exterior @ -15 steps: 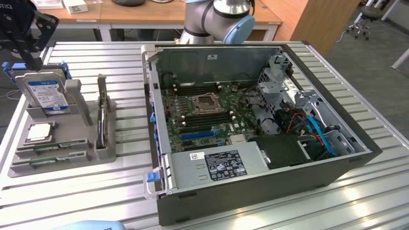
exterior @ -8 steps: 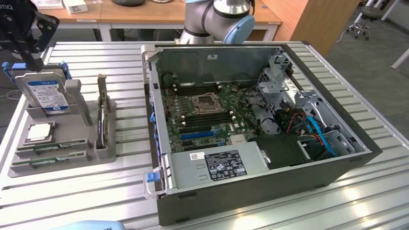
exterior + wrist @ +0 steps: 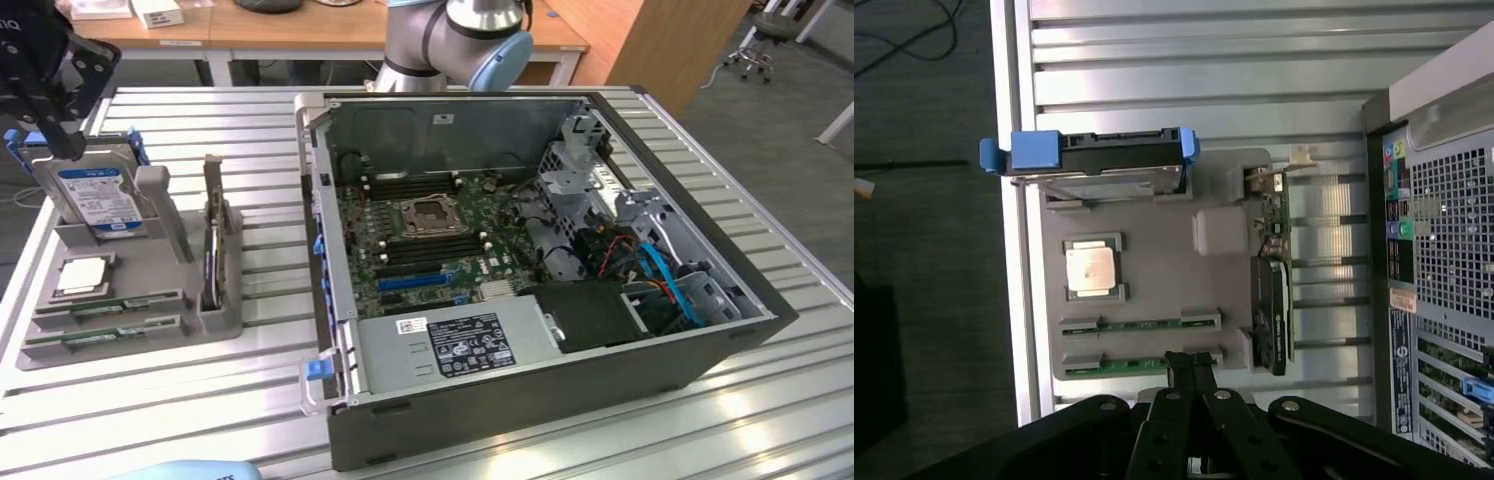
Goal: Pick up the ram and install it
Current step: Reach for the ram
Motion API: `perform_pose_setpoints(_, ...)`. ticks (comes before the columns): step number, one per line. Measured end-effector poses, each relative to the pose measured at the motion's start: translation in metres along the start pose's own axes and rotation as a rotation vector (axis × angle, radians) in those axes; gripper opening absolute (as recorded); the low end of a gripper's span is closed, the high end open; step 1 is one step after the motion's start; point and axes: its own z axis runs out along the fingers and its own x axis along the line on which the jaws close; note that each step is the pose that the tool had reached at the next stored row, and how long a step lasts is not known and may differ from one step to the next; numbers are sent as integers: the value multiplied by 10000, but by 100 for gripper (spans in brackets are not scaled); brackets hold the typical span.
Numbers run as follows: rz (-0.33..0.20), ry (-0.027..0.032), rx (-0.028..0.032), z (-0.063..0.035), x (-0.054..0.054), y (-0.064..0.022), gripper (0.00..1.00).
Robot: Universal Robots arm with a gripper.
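Two ram sticks (image 3: 1141,323) lie in slots of the grey holder (image 3: 1154,262). The gripper (image 3: 1191,362) hangs over them, fingers pressed together, holding nothing.

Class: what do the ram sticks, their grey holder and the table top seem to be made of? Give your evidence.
The ram sticks: green circuit board, likely fibreglass laminate, matt. The grey holder: probably plastic; matt, uniform colour, rounded moulded shapes. The table top: metal, likely aluminium; silvery ribbed slats with bright glare.

The ram (image 3: 114,305) lies in the tray (image 3: 140,268), on the exterior view's left of the case (image 3: 534,415).
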Motion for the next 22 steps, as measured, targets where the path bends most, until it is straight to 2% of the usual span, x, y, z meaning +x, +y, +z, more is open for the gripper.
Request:
perform_pose_setpoints(9,0,1,1,-6,-9,-116,10)
perform_pose_setpoints(22,-2,0,0,-6,-14,-139,10)
